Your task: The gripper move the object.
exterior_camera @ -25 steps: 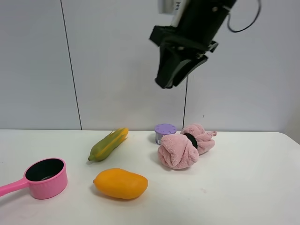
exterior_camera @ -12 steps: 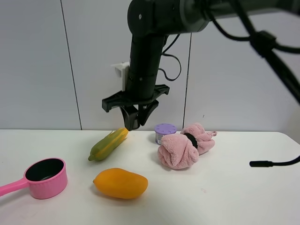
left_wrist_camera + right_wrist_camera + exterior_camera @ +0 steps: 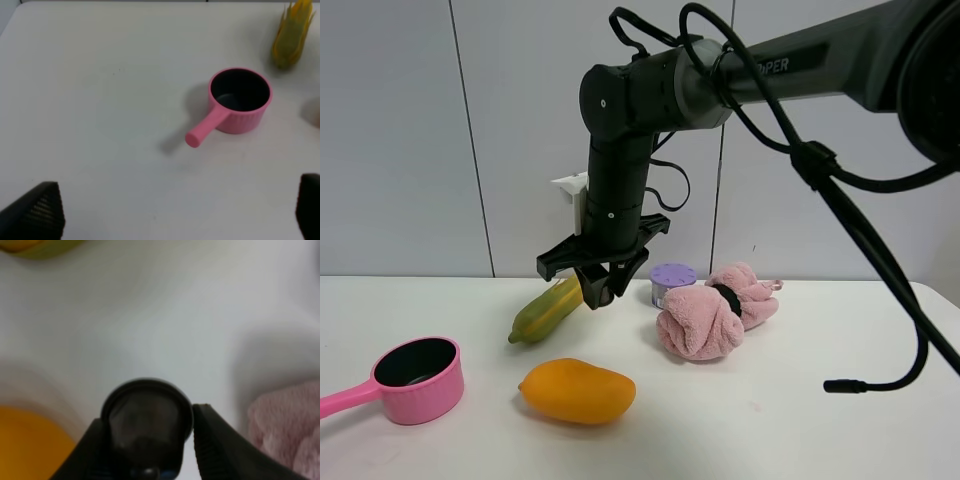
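Observation:
My right gripper (image 3: pixel 598 291) hangs from the thick black arm, just above the table between the corn (image 3: pixel 552 308) and the purple-lidded cup (image 3: pixel 672 278). In the right wrist view the gripper (image 3: pixel 148 442) is shut on the small dark capsule (image 3: pixel 146 410), whose round rim shows between the two black fingers (image 3: pixel 212 442). In the high view the capsule is hidden among the fingers. My left gripper (image 3: pixel 175 215) is open and empty above the table; only its two fingertips show, far apart.
An orange mango (image 3: pixel 577 391) lies in front of the right gripper and a pink saucepan (image 3: pixel 418 380) at the left. A pink towel bundle (image 3: pixel 705 318) lies right of the cup. A black cable end (image 3: pixel 840 385) hangs at the right.
The right arm swung down from the upper right to the left, then sank a little further toward the table beside the corn. Objects on the table have not moved.

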You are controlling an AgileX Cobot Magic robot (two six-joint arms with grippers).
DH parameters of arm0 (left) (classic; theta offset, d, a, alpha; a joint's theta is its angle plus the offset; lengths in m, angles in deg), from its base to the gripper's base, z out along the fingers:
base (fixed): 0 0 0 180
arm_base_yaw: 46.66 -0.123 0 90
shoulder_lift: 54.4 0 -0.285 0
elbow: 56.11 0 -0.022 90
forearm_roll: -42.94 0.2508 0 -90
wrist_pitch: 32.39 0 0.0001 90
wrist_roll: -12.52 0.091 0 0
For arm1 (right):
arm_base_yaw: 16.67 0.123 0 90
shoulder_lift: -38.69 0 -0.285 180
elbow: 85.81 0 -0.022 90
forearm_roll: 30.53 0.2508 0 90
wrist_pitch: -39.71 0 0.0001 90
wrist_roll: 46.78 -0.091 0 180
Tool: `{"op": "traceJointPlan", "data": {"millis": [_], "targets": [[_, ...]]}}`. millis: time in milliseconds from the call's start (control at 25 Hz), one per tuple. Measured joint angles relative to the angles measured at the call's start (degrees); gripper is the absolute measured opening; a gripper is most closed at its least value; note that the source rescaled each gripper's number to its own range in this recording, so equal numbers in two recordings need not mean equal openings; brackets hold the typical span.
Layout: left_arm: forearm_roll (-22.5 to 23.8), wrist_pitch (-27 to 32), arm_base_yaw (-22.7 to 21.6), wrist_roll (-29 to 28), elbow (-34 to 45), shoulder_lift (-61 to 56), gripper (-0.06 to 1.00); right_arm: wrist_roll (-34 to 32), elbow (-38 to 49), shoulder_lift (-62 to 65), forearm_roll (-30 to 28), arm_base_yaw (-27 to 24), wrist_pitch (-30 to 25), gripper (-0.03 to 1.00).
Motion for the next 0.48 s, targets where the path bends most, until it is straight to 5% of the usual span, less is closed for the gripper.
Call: {"op": "traceJointPlan", "data": {"millis": [480], "targets": [[0.0,0.0,0.0,0.0,0.0,0.0,1.0,-1.9,-0.1,-5.2,-0.2,0.0,5.6,0.0]]}}
